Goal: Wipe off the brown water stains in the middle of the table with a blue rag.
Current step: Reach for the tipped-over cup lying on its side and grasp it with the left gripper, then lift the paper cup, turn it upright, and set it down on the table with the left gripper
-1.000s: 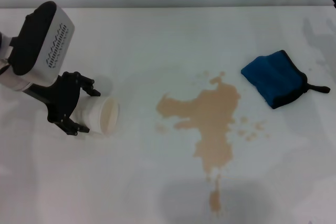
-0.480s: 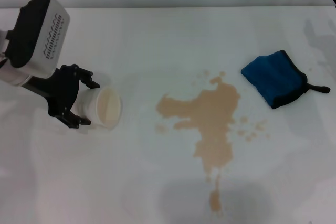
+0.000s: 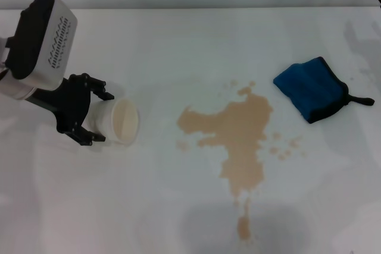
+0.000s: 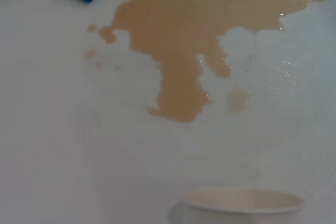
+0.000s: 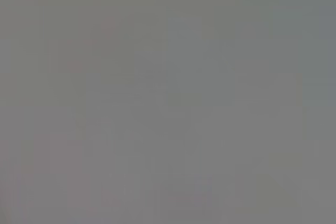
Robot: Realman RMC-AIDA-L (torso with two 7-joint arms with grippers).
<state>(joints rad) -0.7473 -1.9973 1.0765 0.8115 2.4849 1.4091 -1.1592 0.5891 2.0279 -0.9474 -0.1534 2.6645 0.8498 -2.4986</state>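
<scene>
The left gripper (image 3: pixel 95 117) is closed around a white paper cup (image 3: pixel 118 123) near the left edge of the table (image 3: pixel 178 40), its black fingers on either side of the cup's wall. The cup is tilted, its mouth facing toward the middle of the table. The inside looks pale tan; I cannot tell whether any liquid is left in it. If some is, tipping it further toward the middle would add to the spill, and a squeeze too hard could crumple the thin wall.

The stains (image 3: pixel 238 132) spread across the middle of the table, apart from the cup, with small drops around them and a separate blot toward the near edge. Any arm swinging low across the middle could smear them wider.

The rag (image 3: pixel 311 89) lies folded toward the right edge, beside the stains but not touching them, untouched. Wiping has not begun. The right gripper is out of sight.
</scene>
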